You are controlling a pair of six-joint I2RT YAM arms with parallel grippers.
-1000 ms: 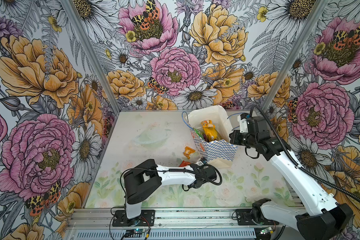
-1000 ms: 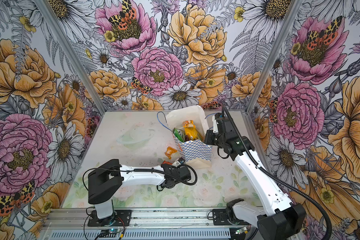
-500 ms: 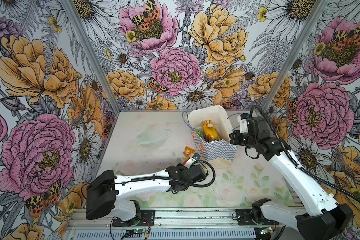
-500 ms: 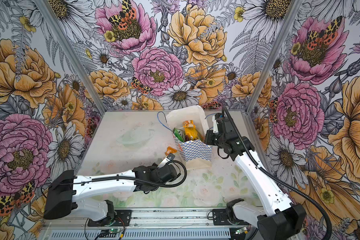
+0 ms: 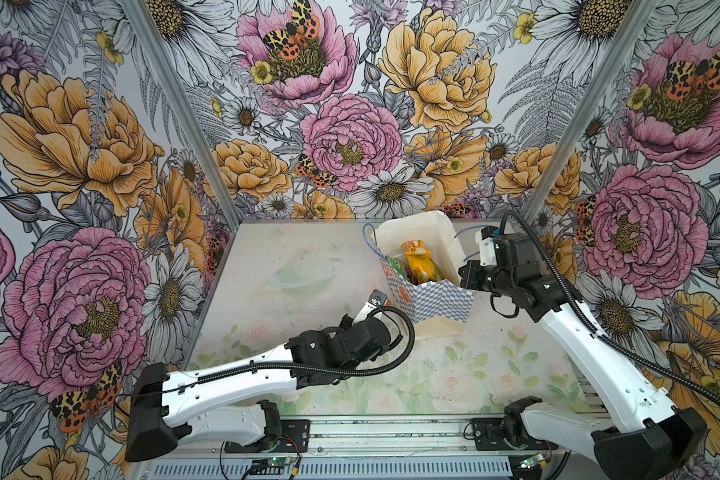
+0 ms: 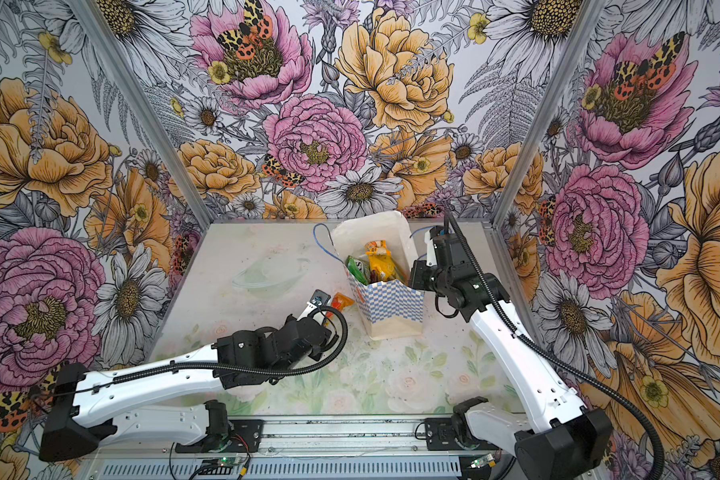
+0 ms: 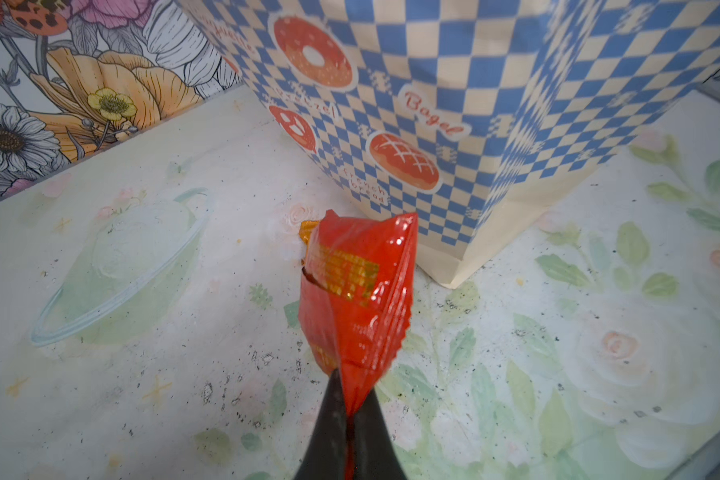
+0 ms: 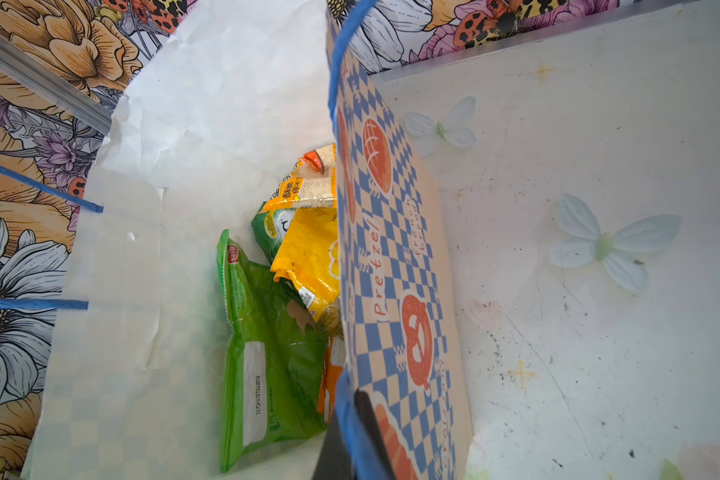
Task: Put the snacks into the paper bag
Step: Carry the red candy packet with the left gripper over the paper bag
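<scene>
Now left gripper (image 7: 346, 401) pinches a red packet (image 7: 356, 291), the upright bag (image 7: 474, 104) just ahead of it.
Meanwhile right gripper (image 8: 352, 436) clamps the bag's rim; green packet (image 8: 267, 353) and yellow packet (image 8: 308, 249) lie inside, just beside it.

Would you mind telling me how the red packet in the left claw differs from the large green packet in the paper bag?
The red packet is red with gold print; the large green packet is green with a white label. The red packet is outside the paper bag, pinched in the left claw; the large green packet lies inside, ungripped. Both are glossy plastic.
</scene>
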